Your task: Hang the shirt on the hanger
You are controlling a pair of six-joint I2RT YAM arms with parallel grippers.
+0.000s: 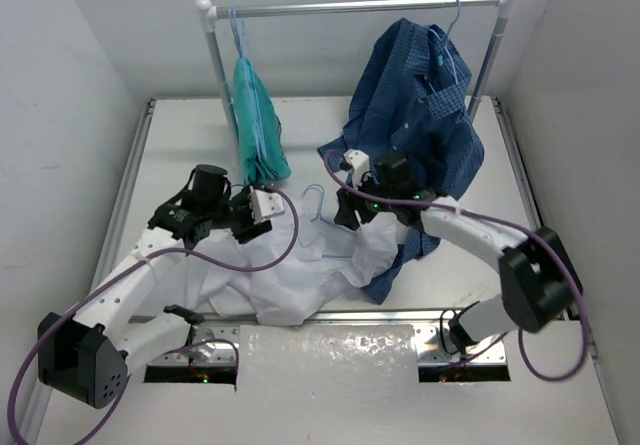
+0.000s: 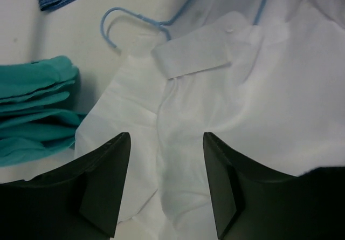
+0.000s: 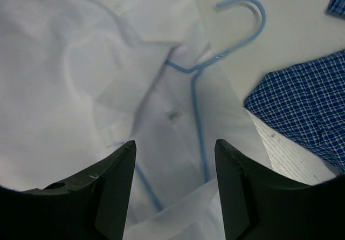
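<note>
Lying crumpled on the near half of the desk (image 1: 180,145), the white shirt (image 1: 300,270) is spreading between both arms. The left gripper (image 1: 252,227) is hovering over its left side, jaws spread and holding nothing. The right gripper (image 1: 350,213) is doing likewise (jaws apart, empty) above the collar area. The pale-blue hanger (image 1: 316,205) is resting on the shirt, its hook poking onto bare desk beyond the collar. Farther back, a blue checked shirt (image 1: 420,115) and a teal garment (image 1: 255,125) are hanging from the rail (image 1: 350,7).
</note>
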